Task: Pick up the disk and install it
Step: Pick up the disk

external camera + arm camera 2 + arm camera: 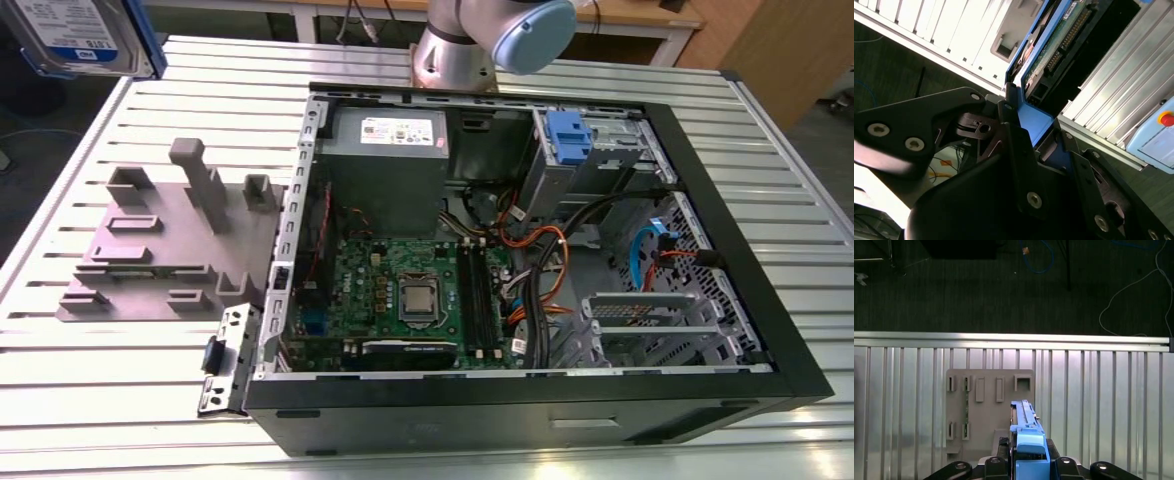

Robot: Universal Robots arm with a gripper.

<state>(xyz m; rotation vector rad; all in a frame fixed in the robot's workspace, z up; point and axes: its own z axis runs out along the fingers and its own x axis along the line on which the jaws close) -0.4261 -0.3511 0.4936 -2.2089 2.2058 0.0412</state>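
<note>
- Shut narrow, the black gripper point(1026, 462), on the blue end tab of the flat silver-grey disk in its blue plastic carrier point(1023, 415).
- Held edge-on, clear above the grey moulded fixture plate point(989, 390), close to an edge of the slatted aluminium table point(1104, 390).
- Could pivot or slip: grip seemingly on thin plastic alone.
- Could snag the orange and black cables point(534, 250) if carried in low.
- Inside the open black computer case point(747, 300): green motherboard point(400, 280), grey power-supply box point(387, 150), blue plastic piece point(567, 135) in the far bay, and a silver cage point(641, 320) that looks empty.

An open computer case point(467, 415) lies beside a grey fixture point(147, 250) on a slatted table point(107, 400).
</note>
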